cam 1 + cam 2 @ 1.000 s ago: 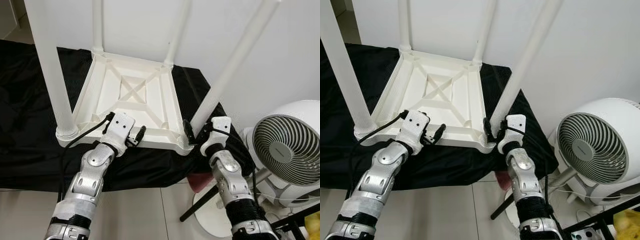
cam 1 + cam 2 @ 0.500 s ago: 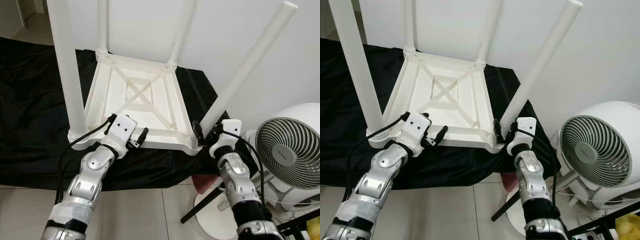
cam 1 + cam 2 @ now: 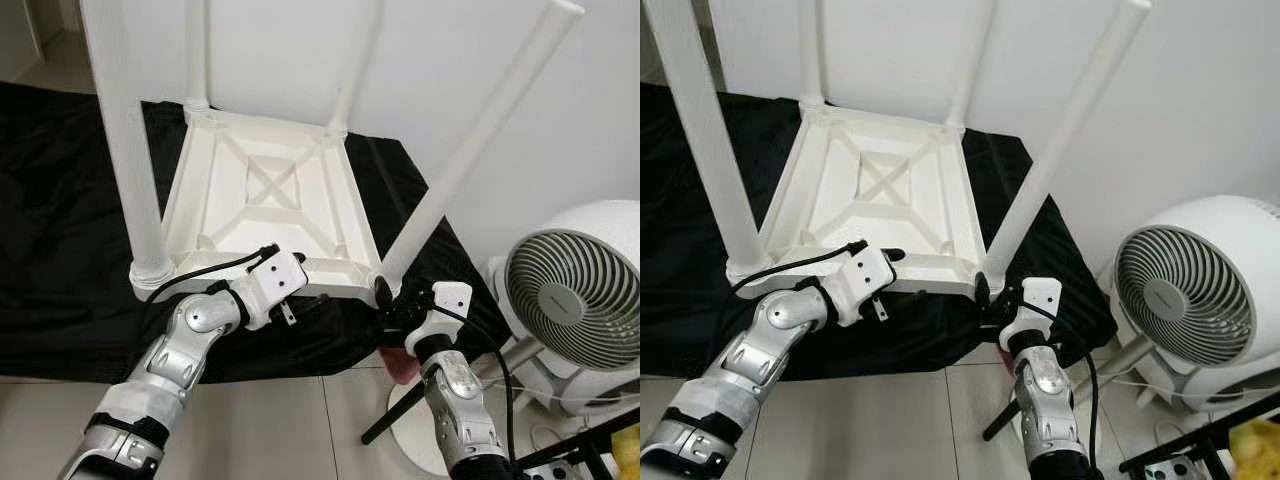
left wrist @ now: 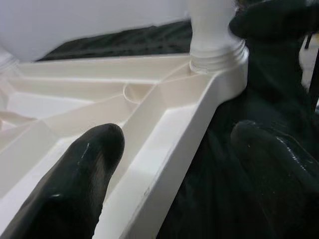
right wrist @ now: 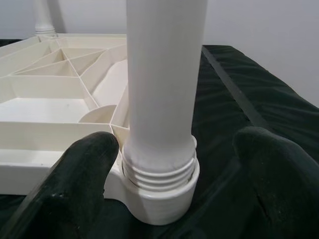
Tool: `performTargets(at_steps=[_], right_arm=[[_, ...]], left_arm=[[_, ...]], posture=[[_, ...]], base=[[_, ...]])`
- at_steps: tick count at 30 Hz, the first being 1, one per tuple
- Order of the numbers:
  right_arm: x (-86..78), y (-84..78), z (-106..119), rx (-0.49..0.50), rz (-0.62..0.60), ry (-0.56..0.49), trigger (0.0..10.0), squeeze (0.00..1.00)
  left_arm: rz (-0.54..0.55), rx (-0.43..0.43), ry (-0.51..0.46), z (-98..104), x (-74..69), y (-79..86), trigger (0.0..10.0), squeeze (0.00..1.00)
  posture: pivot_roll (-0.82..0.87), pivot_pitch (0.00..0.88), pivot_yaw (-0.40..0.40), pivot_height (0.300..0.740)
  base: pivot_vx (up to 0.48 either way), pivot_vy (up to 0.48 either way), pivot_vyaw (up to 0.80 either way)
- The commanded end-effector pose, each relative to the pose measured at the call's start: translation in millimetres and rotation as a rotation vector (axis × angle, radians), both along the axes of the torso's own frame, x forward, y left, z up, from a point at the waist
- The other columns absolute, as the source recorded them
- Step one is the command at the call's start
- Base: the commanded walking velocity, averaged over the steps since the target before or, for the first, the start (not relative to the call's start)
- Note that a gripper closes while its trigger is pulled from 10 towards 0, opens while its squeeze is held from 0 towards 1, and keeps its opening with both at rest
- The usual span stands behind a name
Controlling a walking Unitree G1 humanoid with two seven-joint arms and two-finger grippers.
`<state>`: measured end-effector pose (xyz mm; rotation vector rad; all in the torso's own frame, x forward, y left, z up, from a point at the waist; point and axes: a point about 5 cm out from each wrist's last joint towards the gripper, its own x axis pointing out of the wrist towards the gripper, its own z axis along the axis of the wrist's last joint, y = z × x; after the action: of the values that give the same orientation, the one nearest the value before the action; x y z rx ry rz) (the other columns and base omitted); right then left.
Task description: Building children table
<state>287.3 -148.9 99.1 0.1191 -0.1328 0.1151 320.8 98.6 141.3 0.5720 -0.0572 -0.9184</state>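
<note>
A white children's table [image 3: 270, 190] lies upside down on a black cloth [image 3: 60, 230], with its four legs pointing up. The near-right leg [image 3: 470, 140] leans out to the right, and screw threads [image 5: 158, 172] show above its corner socket. My right gripper [image 3: 393, 300] is open at that corner, one finger [image 5: 82, 174] on each side of the leg's base, not touching it. My left gripper [image 3: 305, 282] is open at the table's near rim [image 4: 164, 144], one finger [image 4: 87, 169] inside the frame and the other outside over the cloth.
A white floor fan [image 3: 570, 300] stands close on the right, its round base [image 3: 420, 445] by my right arm. A white wall rises behind the table. The tall near-left leg [image 3: 125, 150] stands over my left arm. Tiled floor lies below the cloth's edge.
My right gripper has dropped back from the near-right leg's base toward me. My left gripper has slid right along the near rim and turned sideways. The camera shifted slightly.
</note>
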Motion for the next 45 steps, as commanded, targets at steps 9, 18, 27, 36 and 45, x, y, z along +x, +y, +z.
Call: performTargets(at_steps=[9, 18, 27, 36, 45], right_arm=[[-15.7, -11.7, -2.9, -0.004, -0.074, 0.003, 10.0, 0.00], [-15.0, -11.4, -0.2, -0.010, -0.092, 0.003, 10.0, 0.00], [-15.0, -8.5, -1.4, -0.021, -0.085, 0.009, 10.0, 0.00], [-13.8, -7.3, -1.9, -0.028, -0.082, 0.012, 10.0, 0.00], [-14.4, -3.7, -4.3, -0.029, -0.078, 0.021, 10.0, 0.00]], left_arm=[[0.108, 0.209, 0.061, -16.3, 27.2, 15.6, 10.0, 0.00], [0.091, 0.182, 0.153, -15.3, 36.6, 15.7, 3.9, 0.00], [0.015, 0.201, 0.133, -9.7, 37.0, 18.2, 0.0, 0.00], [0.006, 0.221, 0.141, -7.3, 38.1, 36.2, 0.0, 0.00], [0.025, 0.309, 0.160, -12.4, 33.2, 72.4, 0.0, 0.00]], posture=[[-0.04, 0.000, -0.136, 0.740], [-0.05, 0.000, -0.125, 0.740], [-0.05, 0.000, -0.123, 0.740], [-0.05, 0.000, -0.114, 0.740], [-0.04, 0.000, -0.111, 0.740]], base=[[0.000, 0.000, 0.00], [0.000, 0.000, 0.00], [0.000, 0.000, 0.00], [0.000, 0.000, 0.00], [0.000, 0.000, 0.00]])
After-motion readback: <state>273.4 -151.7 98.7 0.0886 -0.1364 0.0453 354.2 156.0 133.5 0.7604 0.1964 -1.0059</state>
